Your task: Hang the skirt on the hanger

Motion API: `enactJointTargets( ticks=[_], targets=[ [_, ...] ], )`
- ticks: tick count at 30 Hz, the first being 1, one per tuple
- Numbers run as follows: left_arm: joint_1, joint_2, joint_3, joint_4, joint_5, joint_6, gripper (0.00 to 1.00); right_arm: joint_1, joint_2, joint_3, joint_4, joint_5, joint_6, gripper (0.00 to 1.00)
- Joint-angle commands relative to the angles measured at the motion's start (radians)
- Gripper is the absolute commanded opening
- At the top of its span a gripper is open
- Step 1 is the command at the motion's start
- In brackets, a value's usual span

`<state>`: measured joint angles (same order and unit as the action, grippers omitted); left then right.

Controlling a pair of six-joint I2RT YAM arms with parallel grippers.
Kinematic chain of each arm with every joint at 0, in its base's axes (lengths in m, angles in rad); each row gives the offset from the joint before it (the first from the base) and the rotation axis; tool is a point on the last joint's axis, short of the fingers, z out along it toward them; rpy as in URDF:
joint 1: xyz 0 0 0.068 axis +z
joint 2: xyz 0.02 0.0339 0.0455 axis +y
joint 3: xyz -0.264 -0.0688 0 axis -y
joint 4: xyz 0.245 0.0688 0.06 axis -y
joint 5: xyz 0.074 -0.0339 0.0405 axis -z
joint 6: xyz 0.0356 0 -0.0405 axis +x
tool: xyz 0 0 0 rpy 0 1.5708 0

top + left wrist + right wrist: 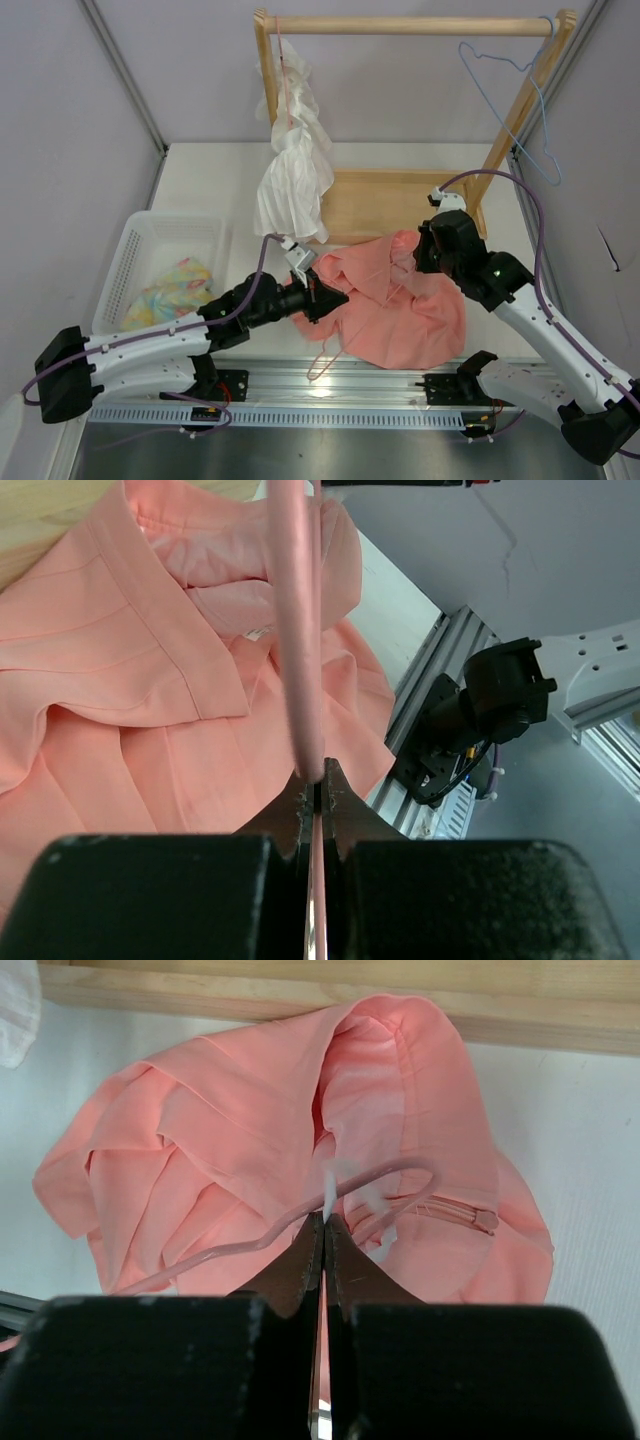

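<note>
- From the top camera, the skirt (410, 320) lies crumpled on the table just in front of the wooden rack (410, 25), between my two arms. It is soft, light pleated cloth that I judge will sag and slide wherever I am not gripping it
- The hanger (335, 352) is thin pink wire, light and springy, lying across the skirt with one looped shoulder end reaching toward the near rail. My left gripper (322, 297) meets it at the skirt's left edge, and my right gripper (425, 262) is held above the skirt's upper part
- The white basket (135, 225) at far left holds only a small yellow-and-blue cloth (175, 285). A white ruffled garment (293, 180) hangs from the rack
- On my left wrist camera, my left gripper (315, 778) is pinched tight on the hanger (300, 630), which runs straight away from the tips over the skirt (110, 660). Smooth wire could twist in this pinch, so I judge a firm hold near the neck is best
- On my right wrist camera, my right gripper (325, 1222) has its fingers pressed together, seemingly nipping a thin white strip of the skirt (220, 1130) near the waistband
- The hanger (240, 1248) curves just past the tips, partly tucked into the cloth. I judge the waistband is the best place to hold, since it is the firmest edge
</note>
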<state>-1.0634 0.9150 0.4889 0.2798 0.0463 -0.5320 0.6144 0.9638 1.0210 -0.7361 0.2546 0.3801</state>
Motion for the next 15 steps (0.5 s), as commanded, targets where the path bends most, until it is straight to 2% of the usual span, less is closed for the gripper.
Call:
enactJointTargets(
  ticks=[1, 10, 15],
  targets=[
    [0.006, 0.066, 0.01, 0.151, 0.044, -0.025, 0.0, 0.007, -0.011, 0.007, 0.015, 0.008, -0.006, 0.0],
    [0.006, 0.229, 0.088, 0.272, 0.047, -0.026, 0.0, 0.007, -0.036, -0.024, -0.022, 0.026, 0.016, 0.0],
    [0.011, 0.334, 0.17, 0.279, 0.055, -0.02, 0.0, 0.007, -0.043, -0.07, -0.046, 0.058, 0.08, 0.0]
  ],
)
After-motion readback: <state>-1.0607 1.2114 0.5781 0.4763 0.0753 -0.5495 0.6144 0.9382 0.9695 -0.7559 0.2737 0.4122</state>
